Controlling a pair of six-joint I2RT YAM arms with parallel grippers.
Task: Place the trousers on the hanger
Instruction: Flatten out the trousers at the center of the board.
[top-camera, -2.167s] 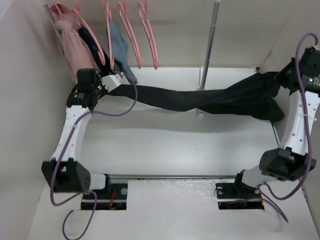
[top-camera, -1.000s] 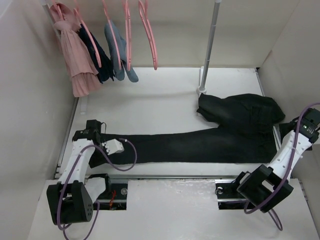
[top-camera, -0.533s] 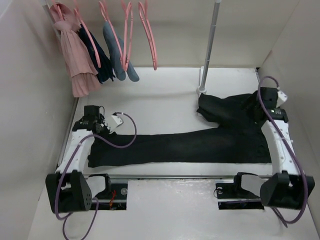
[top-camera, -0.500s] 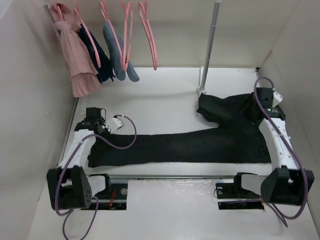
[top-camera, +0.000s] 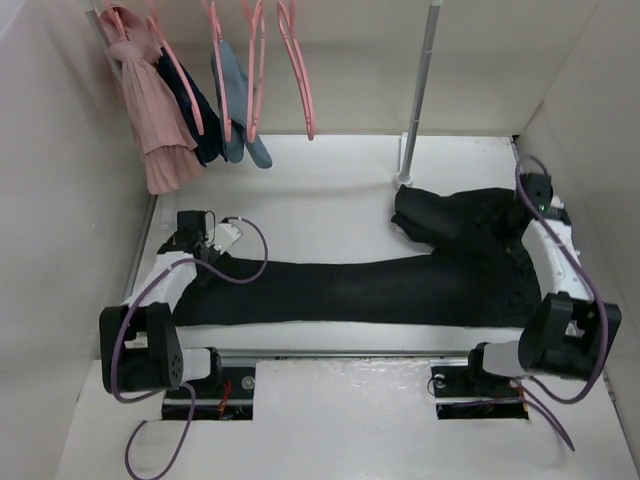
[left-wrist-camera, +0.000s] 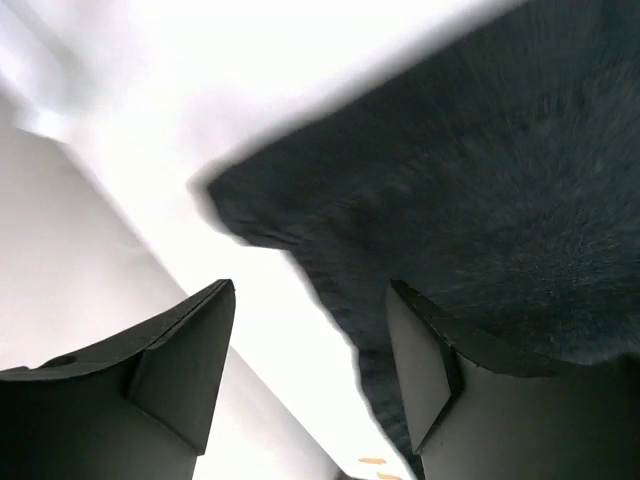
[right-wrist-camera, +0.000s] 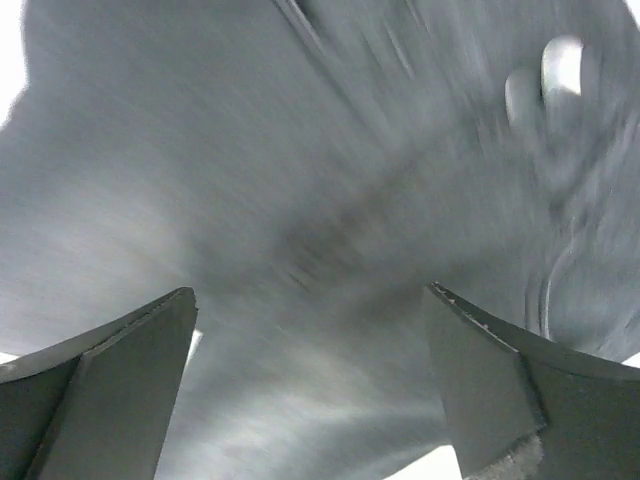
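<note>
No writing, label, brand, number or sign can be read in any of the views. The trousers (top-camera: 400, 285) show only plain black cloth, which is blurred in the right wrist view. The small red marks (top-camera: 225, 390) by the left arm's base, at the near edge of the desk (top-camera: 330, 200), are too small to make out as characters.
</note>
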